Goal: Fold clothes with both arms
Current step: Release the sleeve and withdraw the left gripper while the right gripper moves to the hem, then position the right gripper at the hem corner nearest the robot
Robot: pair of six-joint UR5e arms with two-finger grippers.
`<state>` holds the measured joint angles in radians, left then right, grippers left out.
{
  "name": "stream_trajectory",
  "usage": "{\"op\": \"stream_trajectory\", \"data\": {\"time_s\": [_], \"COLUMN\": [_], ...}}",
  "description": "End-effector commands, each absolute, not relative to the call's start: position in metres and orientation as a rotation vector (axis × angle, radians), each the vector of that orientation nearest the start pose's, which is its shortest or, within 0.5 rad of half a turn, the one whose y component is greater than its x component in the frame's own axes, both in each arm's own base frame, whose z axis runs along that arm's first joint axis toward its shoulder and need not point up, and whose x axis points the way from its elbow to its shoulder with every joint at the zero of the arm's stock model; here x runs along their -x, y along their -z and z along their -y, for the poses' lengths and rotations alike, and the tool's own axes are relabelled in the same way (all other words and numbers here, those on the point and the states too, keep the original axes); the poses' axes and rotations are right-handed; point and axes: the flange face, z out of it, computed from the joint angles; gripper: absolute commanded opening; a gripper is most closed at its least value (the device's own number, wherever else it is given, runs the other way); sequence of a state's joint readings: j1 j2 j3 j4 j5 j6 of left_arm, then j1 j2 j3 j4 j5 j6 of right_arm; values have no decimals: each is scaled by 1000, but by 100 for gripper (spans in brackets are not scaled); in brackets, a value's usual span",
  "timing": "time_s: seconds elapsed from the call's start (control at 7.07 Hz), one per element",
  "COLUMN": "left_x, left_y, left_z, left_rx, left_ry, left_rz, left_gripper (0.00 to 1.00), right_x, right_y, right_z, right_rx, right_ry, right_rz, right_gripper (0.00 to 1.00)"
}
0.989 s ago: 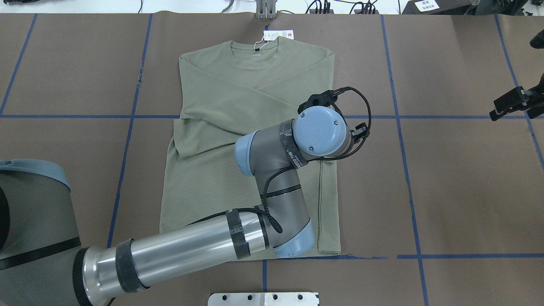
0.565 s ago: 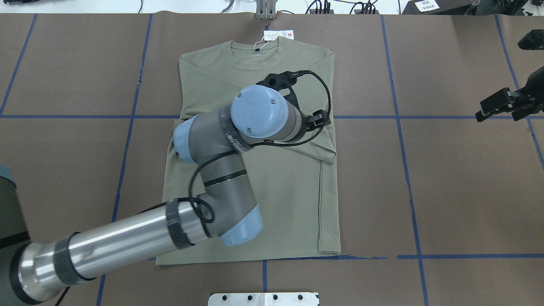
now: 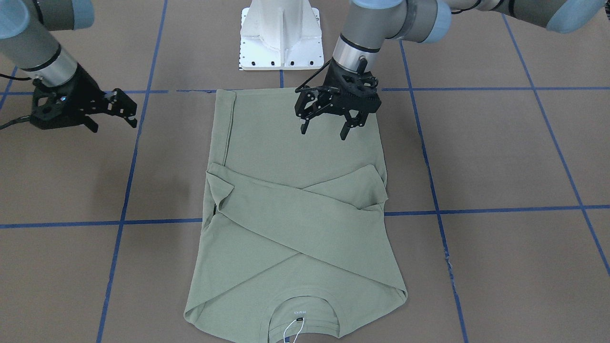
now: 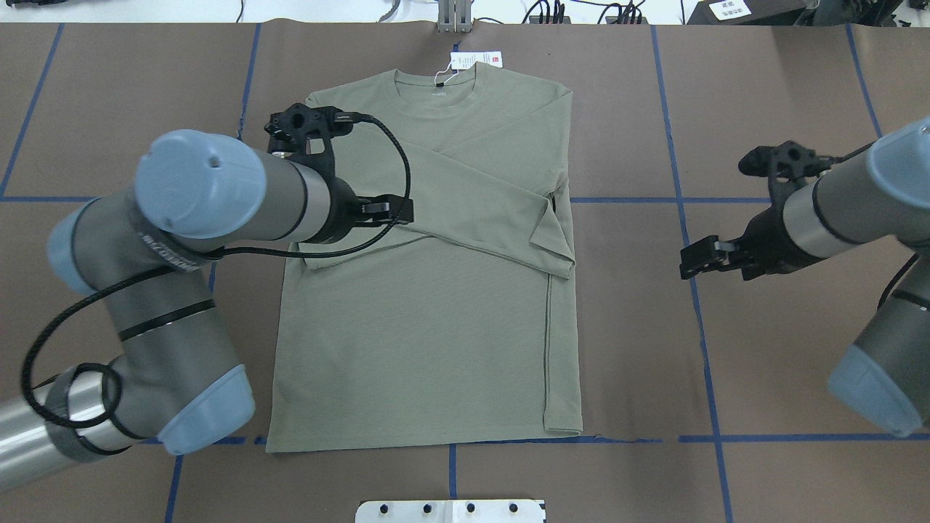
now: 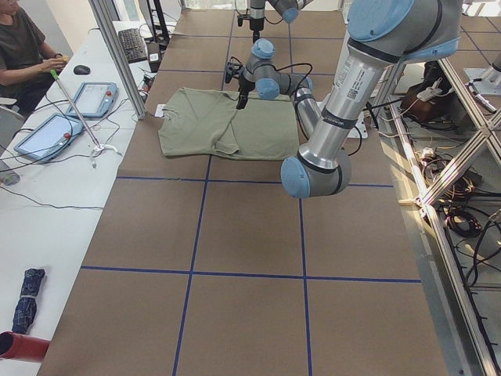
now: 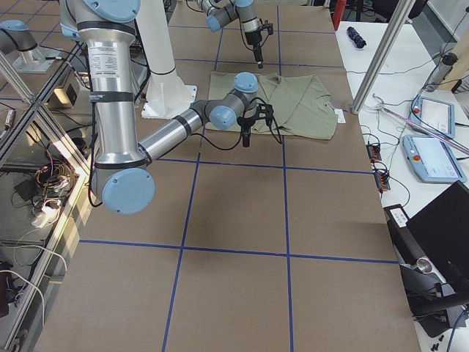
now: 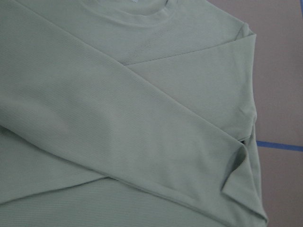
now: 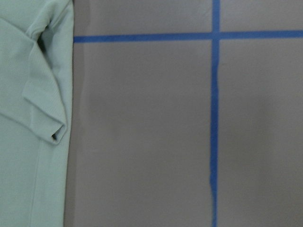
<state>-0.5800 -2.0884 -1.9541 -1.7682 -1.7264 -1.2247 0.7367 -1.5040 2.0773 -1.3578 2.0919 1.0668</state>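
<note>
Front-facing view: the shirt (image 3: pixel 267 147) lies flat on the tabletop (image 3: pixel 500 152), its collar cut off by the bottom edge. The left hand (image 3: pixel 324 132) hovers above the hem end, fingers apart and empty. The right hand (image 3: pixel 112 125) is off to the side, also spread.
Overhead: the long axis runs from the hem near the robot to the collar far away, and the wrist hides the left hand.

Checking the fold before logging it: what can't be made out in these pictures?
- Hang tag: print too small overhead; cut off by the front-facing view's bottom edge.
- Left gripper: largely hidden overhead by its own wrist.
- Shirt chest under the crossed sleeves: covered in every view.
</note>
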Motion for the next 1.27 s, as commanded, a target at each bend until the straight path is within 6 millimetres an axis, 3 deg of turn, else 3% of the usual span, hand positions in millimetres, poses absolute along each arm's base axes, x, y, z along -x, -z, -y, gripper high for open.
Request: {"op": "stream_trajectory", "data": {"time_s": [0.0, 0.14, 0.28, 0.42, 0.57, 0.71, 1.13], "left_x": [-377, -370, -370, -371, -372, -372, -372], "left_y": [-215, -232, -235, -236, -237, -238, -237], "left_z": [394, 389, 389, 390, 391, 391, 391], "left_rx": [-379, -377, -376, -373, -373, -373, -370], "left_ry": [54, 30, 30, 29, 31, 34, 38], "left_rz": [-1010, -985, -984, -982, -982, -982, -988], "left_gripper": [100, 100, 100, 100, 100, 100, 100], "right_x": [386, 423, 464, 506, 531, 543, 553], "right_y": [-325, -305, -271, -255, -259, -268, -287], "right_z": [325, 300, 286, 271, 259, 254, 259], "right_rx": [-31, -2, -2, -36, -43, -33, -29], "right_ry": [-34, -20, 6, 29, 49, 62, 71], "right_rz": [925, 890, 821, 763, 740, 718, 676], "right_gripper": [100, 100, 100, 100, 99, 94, 88]}}
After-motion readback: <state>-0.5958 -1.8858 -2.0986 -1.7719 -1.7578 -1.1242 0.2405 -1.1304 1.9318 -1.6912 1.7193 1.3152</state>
